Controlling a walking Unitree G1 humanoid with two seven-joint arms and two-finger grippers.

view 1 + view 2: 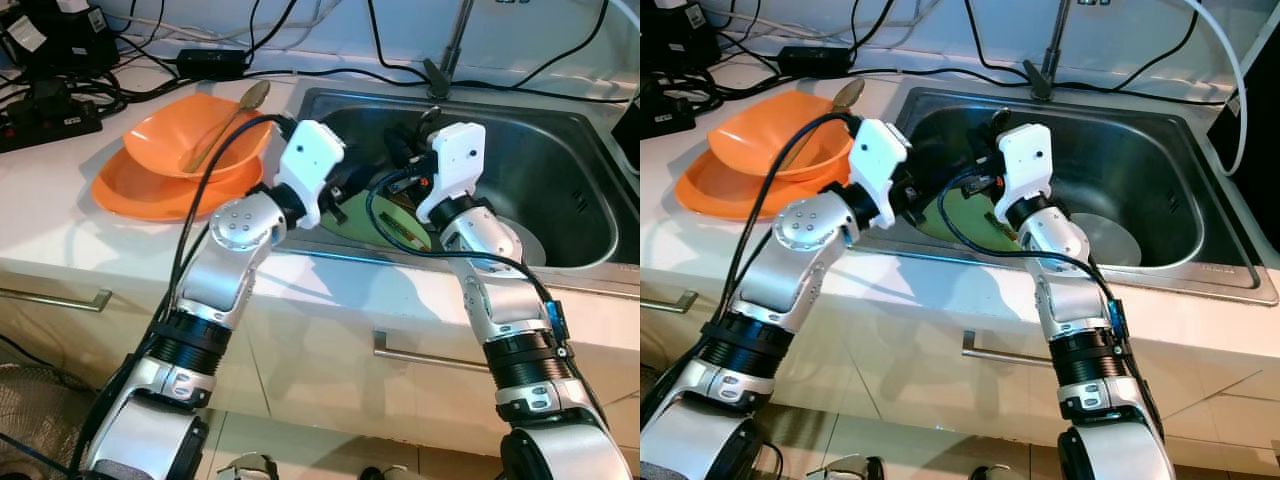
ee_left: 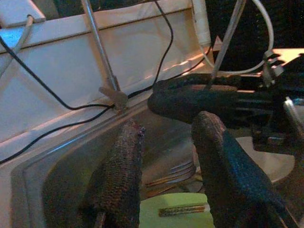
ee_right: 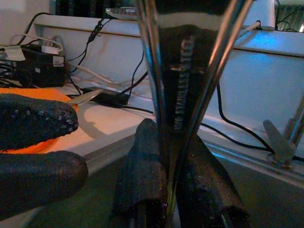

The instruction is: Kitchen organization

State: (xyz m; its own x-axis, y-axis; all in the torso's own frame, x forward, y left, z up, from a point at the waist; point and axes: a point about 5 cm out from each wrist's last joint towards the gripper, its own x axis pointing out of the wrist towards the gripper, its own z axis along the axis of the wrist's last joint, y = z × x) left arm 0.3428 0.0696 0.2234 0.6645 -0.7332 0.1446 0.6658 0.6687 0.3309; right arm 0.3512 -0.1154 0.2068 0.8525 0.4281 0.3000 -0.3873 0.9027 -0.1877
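Over the sink point(image 1: 560, 140), right gripper point(image 3: 173, 190) jaws clamp a steel utensil handle point(image 3: 183, 80); left gripper point(image 2: 166, 180) jaws stand parted.

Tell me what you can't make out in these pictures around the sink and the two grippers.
- Green plate in the sink: partly hidden by both arms in the eye views.
- Metal utensil in the right gripper: cut off by the top edge of the right wrist view, so its kind is unclear; its stamped lettering reads "STAINLESS STEEL".
- Forks: dim, behind the left gripper, count unclear.
- Tap: cut off by the top edge.
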